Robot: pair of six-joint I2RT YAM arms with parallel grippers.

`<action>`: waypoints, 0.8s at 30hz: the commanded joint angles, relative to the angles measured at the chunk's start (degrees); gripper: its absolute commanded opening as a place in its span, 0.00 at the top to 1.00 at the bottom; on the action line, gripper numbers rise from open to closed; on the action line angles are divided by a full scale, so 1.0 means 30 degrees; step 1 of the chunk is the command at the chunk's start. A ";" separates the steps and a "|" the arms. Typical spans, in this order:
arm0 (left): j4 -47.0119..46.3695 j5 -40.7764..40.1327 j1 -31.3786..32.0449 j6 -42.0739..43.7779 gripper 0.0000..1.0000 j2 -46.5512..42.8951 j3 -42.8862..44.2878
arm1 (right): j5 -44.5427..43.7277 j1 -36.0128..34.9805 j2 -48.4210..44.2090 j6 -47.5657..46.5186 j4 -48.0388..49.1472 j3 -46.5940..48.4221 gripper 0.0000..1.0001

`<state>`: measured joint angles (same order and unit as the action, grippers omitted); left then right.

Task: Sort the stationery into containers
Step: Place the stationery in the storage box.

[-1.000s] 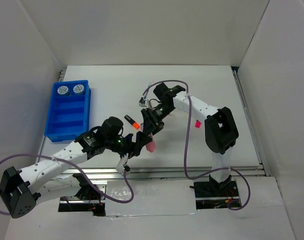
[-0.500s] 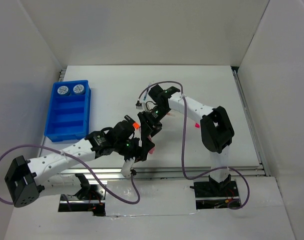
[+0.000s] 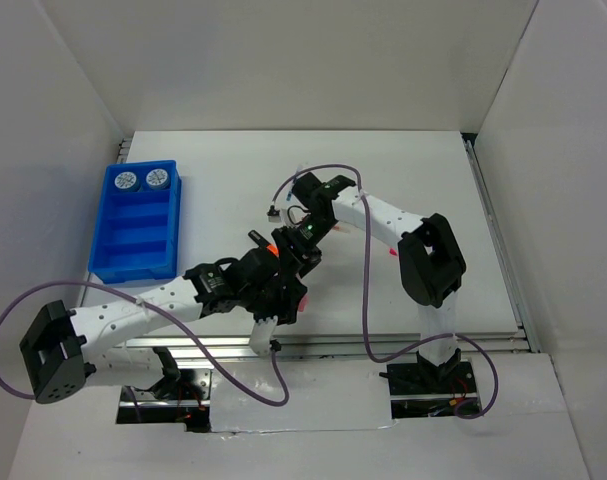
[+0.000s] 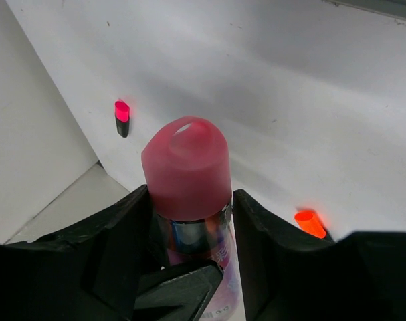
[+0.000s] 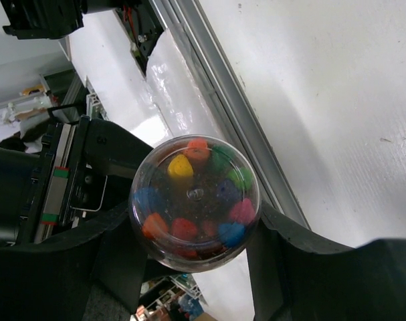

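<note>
The left arm has reached lower over the table than a second ago. Then the left gripper stood beside the pink-capped jar as the right gripper held it above the table. Now its black fingers are clamped on the jar, with the rounded pink cap sticking out past them.

The right gripper has edged slightly left and nearer, and now sits just behind the left one. Its wrist view shows its fingers closed on the same clear jar with coloured bits inside.

The black-orange highlighter, plainly visible on the table a second ago, is now partly hidden beside the two grippers in the overhead view. The left wrist camera catches only its orange tip. The black-pink highlighter lies well apart from the jar.

The blue tray sits unchanged at the far left, with both tape rolls in its far compartment.
</note>
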<state>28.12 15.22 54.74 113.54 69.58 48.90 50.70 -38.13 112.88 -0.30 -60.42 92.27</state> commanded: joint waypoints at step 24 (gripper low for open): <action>-0.1023 -0.2584 0.1937 -0.1136 1.00 -0.0398 0.0134 | -0.1048 -0.0096 -0.0214 0.0620 -0.0601 0.1528 0.31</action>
<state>27.14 6.63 58.83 110.61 71.59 49.25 48.36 -39.31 112.97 -0.40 -62.04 93.58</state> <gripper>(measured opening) 0.581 0.662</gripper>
